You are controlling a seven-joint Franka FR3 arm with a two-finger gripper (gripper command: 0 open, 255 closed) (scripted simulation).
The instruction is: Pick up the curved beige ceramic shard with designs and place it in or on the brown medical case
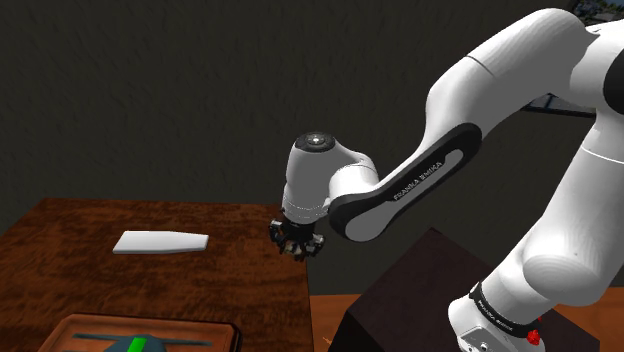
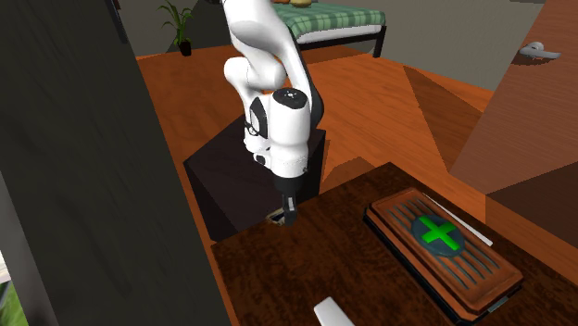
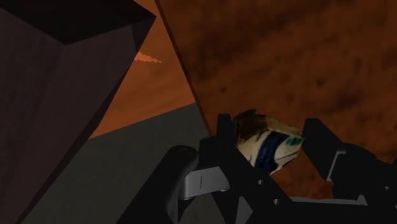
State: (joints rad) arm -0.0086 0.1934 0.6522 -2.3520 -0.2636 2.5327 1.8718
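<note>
At the table (image 2: 278,278) edge, a beige shard (image 3: 264,147) is gripped.
It is clasped between the gripper (image 3: 270,135) fingers; the brown case (image 2: 440,252) is seen at four o'clock in the second exterior view.

shard (image 3: 262,145): curved beige piece with a brownish broken upper edge and dark blue and teal painted marks on its face. it sits clasped between the two black fingers of the gripper (image 3: 267,135), tilted, off the surface. in the second exterior view it shows as a small beige bit (image 2: 277,219) at the fingertips, over the table (image 2: 306,273) corner nearest the stand.

medical case (image 2: 463,270): brown, flat, rectangular, lid closed, with a dark teal oval on top carrying a green cross. it lies flat on the table, well apart from the shard. in the shoulder view its brown rim (image 1: 90,326) is cut by the bottom edge.
</note>
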